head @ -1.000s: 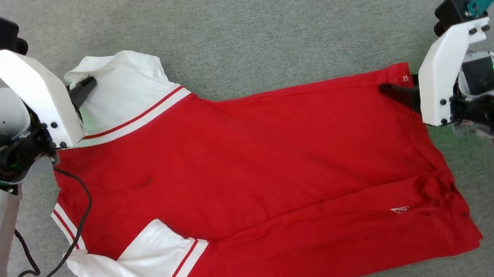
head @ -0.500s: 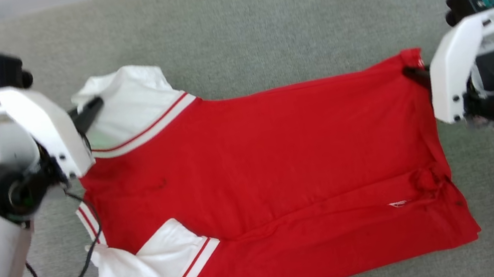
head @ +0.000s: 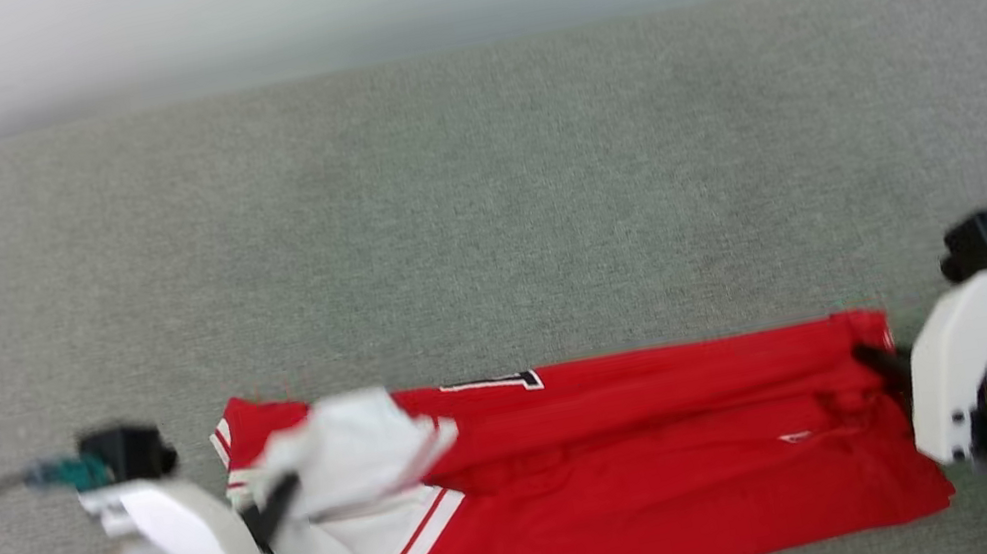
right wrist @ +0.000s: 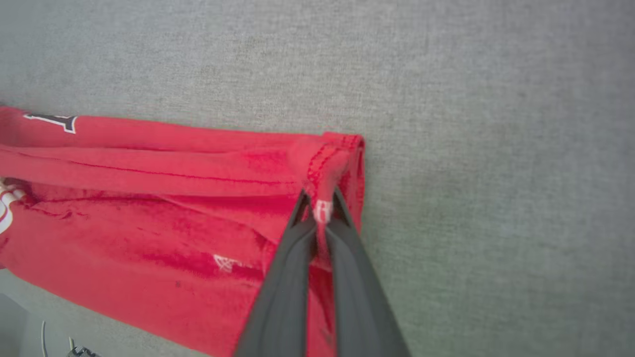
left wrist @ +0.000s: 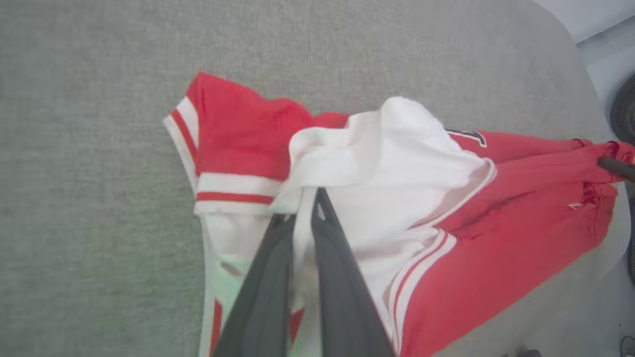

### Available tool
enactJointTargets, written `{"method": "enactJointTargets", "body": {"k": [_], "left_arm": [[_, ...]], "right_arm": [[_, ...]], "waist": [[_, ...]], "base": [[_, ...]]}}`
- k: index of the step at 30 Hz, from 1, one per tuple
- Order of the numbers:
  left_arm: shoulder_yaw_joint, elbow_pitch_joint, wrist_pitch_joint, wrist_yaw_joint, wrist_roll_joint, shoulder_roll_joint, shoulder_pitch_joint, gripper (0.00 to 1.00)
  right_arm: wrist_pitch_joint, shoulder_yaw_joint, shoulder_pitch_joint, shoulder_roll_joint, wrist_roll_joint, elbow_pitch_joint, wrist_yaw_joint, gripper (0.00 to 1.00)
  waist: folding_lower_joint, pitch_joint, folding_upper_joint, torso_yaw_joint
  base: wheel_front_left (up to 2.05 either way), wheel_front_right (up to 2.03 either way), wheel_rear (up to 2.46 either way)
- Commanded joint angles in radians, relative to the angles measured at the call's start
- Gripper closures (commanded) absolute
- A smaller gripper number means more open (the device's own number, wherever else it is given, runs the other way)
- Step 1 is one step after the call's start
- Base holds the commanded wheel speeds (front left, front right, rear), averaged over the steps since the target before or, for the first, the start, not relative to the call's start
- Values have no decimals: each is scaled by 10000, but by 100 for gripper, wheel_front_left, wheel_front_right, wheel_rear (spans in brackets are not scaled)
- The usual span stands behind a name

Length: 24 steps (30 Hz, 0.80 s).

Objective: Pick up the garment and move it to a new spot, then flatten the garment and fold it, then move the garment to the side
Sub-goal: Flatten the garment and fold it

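The bunched white sleeve [left wrist: 407,163] of the bright red thin-fabric jersey [head: 673,489], laid along the near edge of the grey felt-covered bench [head: 483,218], is pinched in the closed left jaws, its hem corner [right wrist: 337,153] in the closed right jaws. Under uneven pull the fabric may be tugged free or the fold skewed. Counted: one jersey, one bench, two pairs of jaws.
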Motion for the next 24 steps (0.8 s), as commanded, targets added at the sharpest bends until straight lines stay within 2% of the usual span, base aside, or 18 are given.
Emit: {"method": "enactJointTargets", "body": {"k": [1,2,3,4,5,10,15,20,24], "left_arm": [[-72,-94,18,126,-106,-42,376,100],[-112,-159,5,212,-161,-86,635,100],[-169,-172,-75,297,-183,-150,852,82],[-261,-176,-38,327,-260,-248,1072,36],[-322,-147,-99,321,-253,-361,1226,0],[-365,128,-822,390,-127,-696,1790,0],[-196,-33,-2128,573,464,-746,2137,0],[44,-642,-3515,1025,1099,-784,2531,0],[149,-1301,-4190,1457,1558,-744,2734,0]], "right_arm": [[-118,-78,302,51,-74,-60,-8,100],[-194,-147,507,135,-48,-42,-8,89],[-291,-191,728,188,-34,-20,-8,43],[-407,-211,905,216,-52,-13,-8,0],[-550,-248,1059,209,-6,50,-8,0],[-1292,-361,1779,257,69,33,-6,0],[-1818,-315,2536,154,177,-457,-6,0],[-2091,-728,3123,141,177,-1346,-6,0],[-1700,-1317,3257,119,42,-1920,-6,0]], "waist": [[1,-147,0,43],[1,-199,0,41],[1,-272,0,54],[1,-326,0,64],[1,-389,0,82],[1,-704,0,111],[1,-1189,0,75],[1,-1673,0,35],[1,-1853,0,33]], "base": [[0,0,0],[0,0,0],[0,0,0],[0,0,0],[0,0,0],[0,0,0],[0,0,0],[0,0,0],[0,0,0]]}}
